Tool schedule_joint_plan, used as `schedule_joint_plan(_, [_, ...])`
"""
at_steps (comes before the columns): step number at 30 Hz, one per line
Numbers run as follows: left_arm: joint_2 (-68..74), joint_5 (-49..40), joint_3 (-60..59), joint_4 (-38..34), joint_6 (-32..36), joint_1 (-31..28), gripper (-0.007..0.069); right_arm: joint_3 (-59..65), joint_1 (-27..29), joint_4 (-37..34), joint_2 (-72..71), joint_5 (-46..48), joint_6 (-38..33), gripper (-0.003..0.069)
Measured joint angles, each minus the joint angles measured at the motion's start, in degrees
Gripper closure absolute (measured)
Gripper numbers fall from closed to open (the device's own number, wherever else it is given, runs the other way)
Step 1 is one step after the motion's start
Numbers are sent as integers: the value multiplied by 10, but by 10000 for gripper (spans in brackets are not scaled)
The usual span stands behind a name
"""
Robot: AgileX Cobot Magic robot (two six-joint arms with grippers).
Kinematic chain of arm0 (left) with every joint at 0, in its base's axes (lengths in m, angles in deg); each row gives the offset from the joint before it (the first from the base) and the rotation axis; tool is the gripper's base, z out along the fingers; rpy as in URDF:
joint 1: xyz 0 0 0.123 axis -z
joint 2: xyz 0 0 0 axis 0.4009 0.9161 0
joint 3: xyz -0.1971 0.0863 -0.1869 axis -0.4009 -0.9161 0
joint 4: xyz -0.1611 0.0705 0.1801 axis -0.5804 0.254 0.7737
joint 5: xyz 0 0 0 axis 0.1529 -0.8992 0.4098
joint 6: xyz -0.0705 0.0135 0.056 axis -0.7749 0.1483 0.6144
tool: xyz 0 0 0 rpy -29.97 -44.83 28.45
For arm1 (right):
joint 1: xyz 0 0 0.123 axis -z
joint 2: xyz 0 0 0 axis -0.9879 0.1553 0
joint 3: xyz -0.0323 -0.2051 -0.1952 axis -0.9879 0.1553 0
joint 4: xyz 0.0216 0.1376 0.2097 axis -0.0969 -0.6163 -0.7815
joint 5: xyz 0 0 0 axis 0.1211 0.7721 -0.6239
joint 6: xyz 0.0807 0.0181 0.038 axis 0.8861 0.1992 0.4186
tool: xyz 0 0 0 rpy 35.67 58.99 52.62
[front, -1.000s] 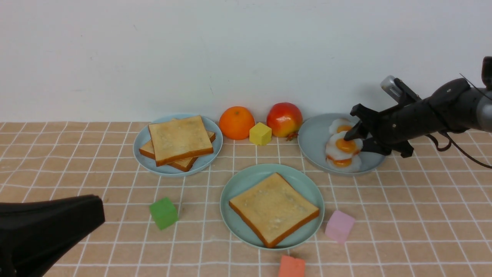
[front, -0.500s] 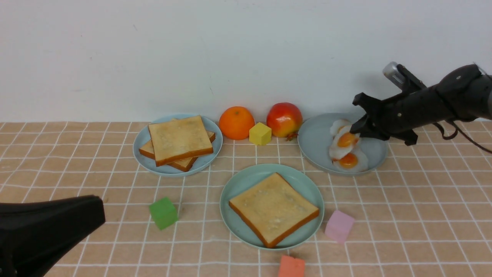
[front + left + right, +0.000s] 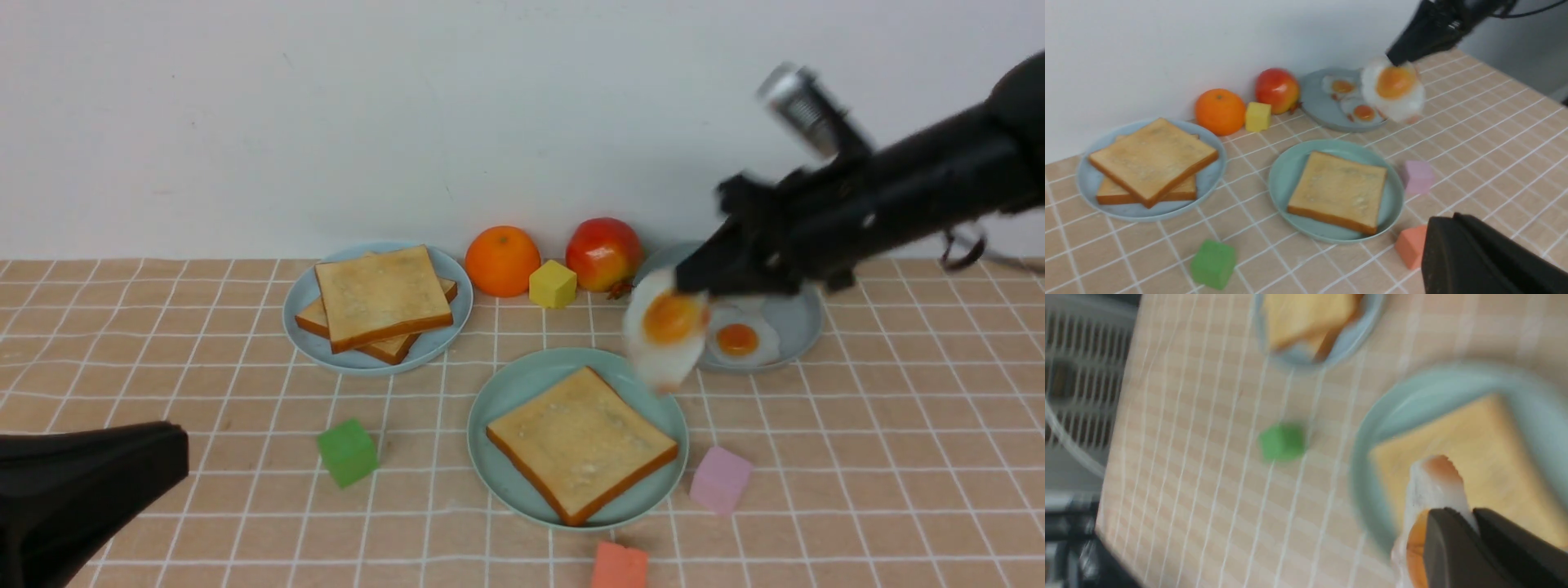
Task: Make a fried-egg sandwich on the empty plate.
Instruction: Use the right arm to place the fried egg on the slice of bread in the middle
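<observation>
Blur is smearing the right gripper (image 3: 694,282) and the fried egg (image 3: 665,327) hanging from it; the right wrist view is blurring throughout. The left gripper (image 3: 155,461) is running off the frame corner, jaws unreadable. The bottom edge is cutting the coral cube (image 3: 619,566). Gripper and egg are hiding part of the grey-blue plate (image 3: 796,327).

Right pincer (image 3: 686,282) clamped, aloft.
</observation>
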Motion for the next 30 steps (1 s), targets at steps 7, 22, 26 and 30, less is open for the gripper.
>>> schedule_joint_plan(7, [0, -7, 0, 19, 0, 0, 624, 74, -82, -84, 29, -136, -14, 606])
schedule_joint_plan(22, [0, -10, 0, 21, 0, 0, 615, 77, -97, -173, 107, -206, -44, 588])
schedule_joint_plan(26, [0, -11, 0, 21, 0, 0, 610, 77, -97, -162, 107, -219, -44, 557])
schedule_joint_plan(30, [0, -15, 0, 21, 0, 0, 606, 77, -97, -138, 107, -231, -44, 459])
